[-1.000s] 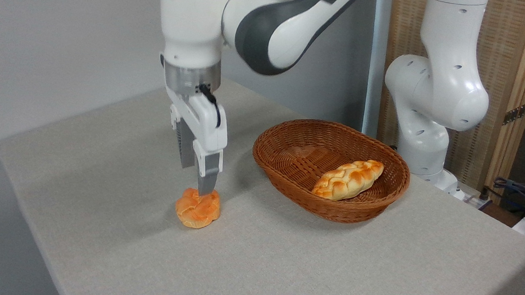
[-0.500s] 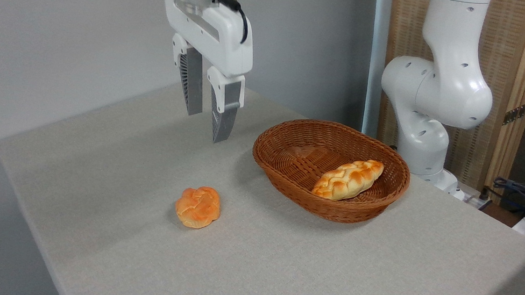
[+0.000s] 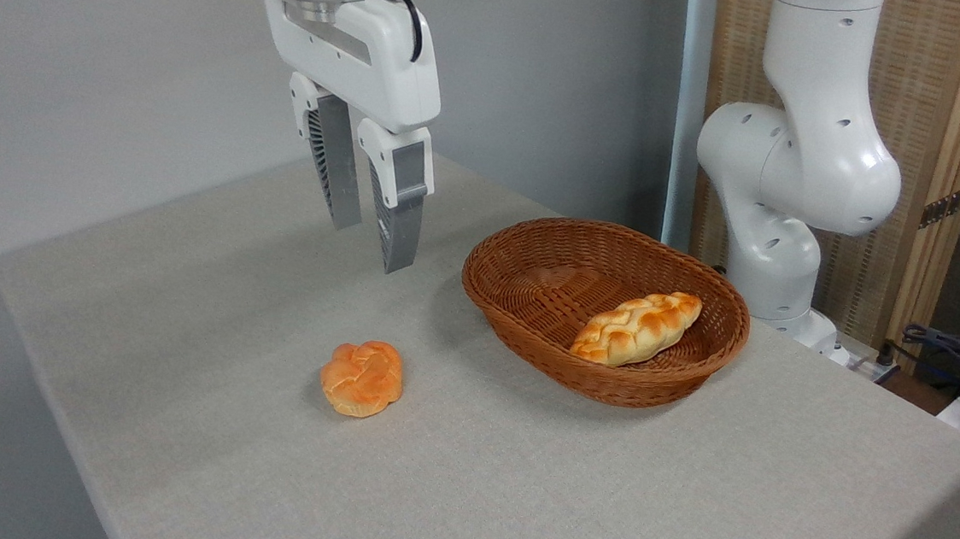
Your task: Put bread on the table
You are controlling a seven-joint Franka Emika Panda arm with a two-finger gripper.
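Bread (image 3: 362, 378) on table (image 3: 212, 300); gripper (image 3: 370, 248) above (empty, parted)

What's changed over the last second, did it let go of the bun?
Yes. The gripper released the bread and rose clear, now open above the table. The bun, basket and braided loaf have not moved.

Bare tabletop (image 3: 186, 298) is seen around the bread (image 3: 362, 378); only the basket (image 3: 526, 342) at centre right obstructs.
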